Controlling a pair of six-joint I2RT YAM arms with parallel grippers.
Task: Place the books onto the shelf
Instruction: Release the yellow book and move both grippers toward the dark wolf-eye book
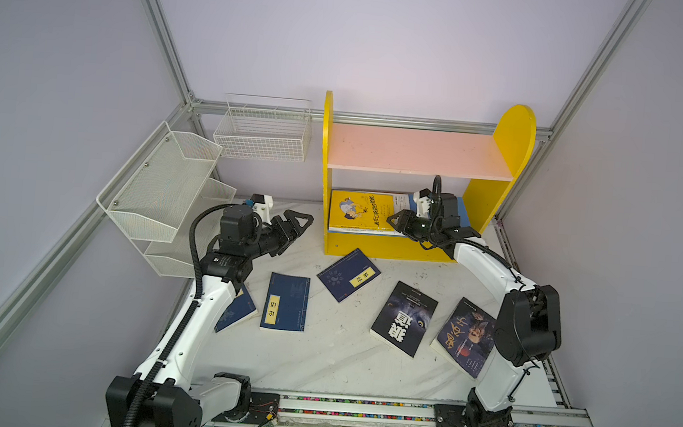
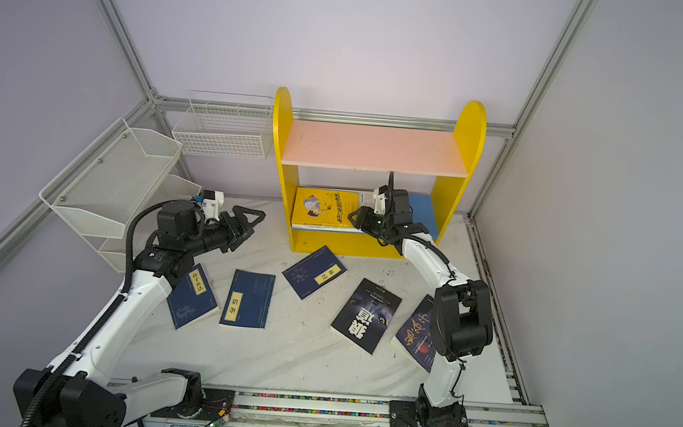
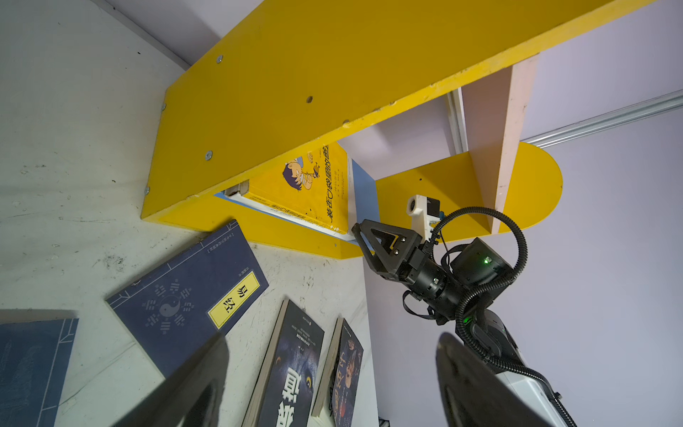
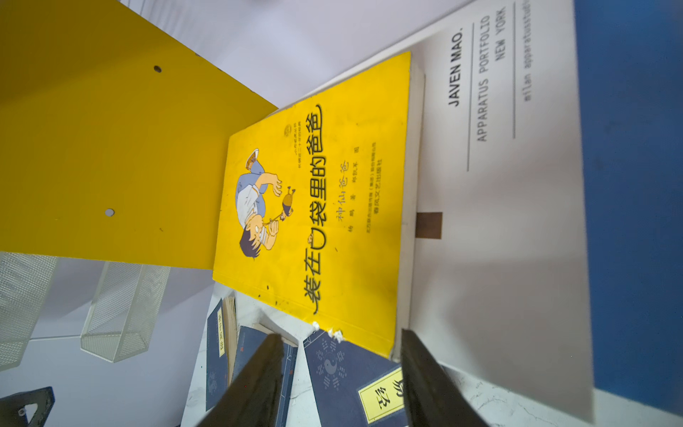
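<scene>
I have the right gripper (image 1: 394, 221) at the front of the shelf (image 1: 507, 161), down at the bottom tier. Its fingers (image 4: 255, 380) are parted a moderate way with nothing between them, and their tips are just beside the near corner of the yellow book (image 1: 357, 209). The yellow book lies flat on top of the white book (image 4: 499, 229), and both rest on the blue lower board (image 4: 635, 185), toward the left side panel.

My left gripper (image 1: 303, 225) hangs over the table (image 1: 340, 364) to the left of the shelf, with its fingers spread wide and gripping nothing.

Five books lie flat on the table in front of the shelf. A navy book (image 1: 348, 274) is closest to the shelf, another navy book (image 1: 285, 302) lies left of it, and a third navy book (image 2: 194, 294) is partly under my left arm. To the right are a dark book (image 1: 404, 317) and a second dark book (image 1: 463, 336), which is partly hidden behind my right arm
</scene>
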